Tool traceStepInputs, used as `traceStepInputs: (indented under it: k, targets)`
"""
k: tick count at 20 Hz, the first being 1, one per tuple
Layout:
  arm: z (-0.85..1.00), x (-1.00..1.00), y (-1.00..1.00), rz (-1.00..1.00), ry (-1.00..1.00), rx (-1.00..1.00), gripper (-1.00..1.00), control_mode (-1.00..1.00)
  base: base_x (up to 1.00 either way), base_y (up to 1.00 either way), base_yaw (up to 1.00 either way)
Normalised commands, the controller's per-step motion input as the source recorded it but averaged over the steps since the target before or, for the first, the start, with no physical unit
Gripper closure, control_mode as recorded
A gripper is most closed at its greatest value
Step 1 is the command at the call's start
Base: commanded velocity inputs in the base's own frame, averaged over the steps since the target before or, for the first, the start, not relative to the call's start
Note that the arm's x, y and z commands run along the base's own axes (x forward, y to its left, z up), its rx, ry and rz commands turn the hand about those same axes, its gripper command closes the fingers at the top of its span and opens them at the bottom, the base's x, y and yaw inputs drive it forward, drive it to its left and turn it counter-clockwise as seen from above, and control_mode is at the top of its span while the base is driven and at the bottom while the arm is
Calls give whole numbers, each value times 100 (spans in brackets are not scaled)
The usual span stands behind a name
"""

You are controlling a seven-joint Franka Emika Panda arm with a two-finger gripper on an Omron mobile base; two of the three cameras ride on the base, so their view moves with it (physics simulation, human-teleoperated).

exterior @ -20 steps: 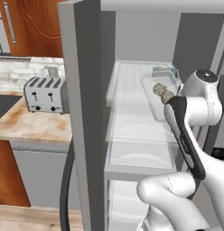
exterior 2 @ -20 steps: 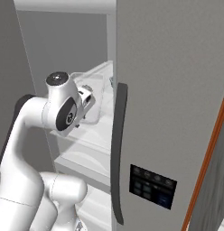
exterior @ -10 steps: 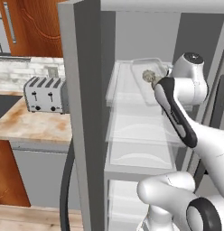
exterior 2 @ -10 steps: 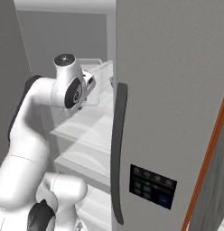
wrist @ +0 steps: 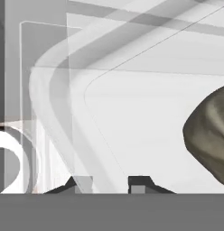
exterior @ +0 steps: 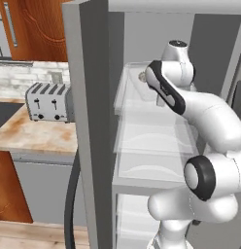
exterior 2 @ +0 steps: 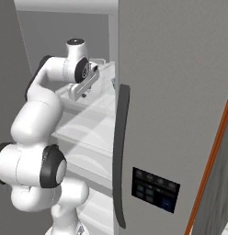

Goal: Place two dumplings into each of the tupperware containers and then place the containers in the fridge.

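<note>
Nearest the cameras, the thick grey door of the fridge [exterior 2: 171, 92] stands swung open on the right, its dark handle running down the near edge. Left of the cabinet a silver toaster [exterior: 48, 101] sits on the mottled counter [exterior: 30, 138]. Inside the fridge, pale translucent shelves [exterior: 151, 141] step back one above another. The white arm reaches up and in over the upper shelf. In the hand view the gripper [wrist: 106, 184] has its two dark tips drawn close together, pinching the rim of a tupperware container [wrist: 145, 113], a shallow light-grey, slightly see-through tray with a rounded corner. A dumpling [wrist: 209, 135], a mottled grey-beige lump, lies in that tray to the right of the fingertips. From the left base view the tray rests far back on the upper shelf, probably touching it, though the arm hides most of it.
</note>
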Motion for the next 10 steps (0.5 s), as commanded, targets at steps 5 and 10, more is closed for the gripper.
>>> traceStepInputs:
  k: [5, 10]
  targets:
    - [-1, 67, 4, 0, 1, 0, 100, -100, 0, 0, 0]
    - [0, 24, 0, 0, 0, 0, 100, -100, 0, 0, 0]
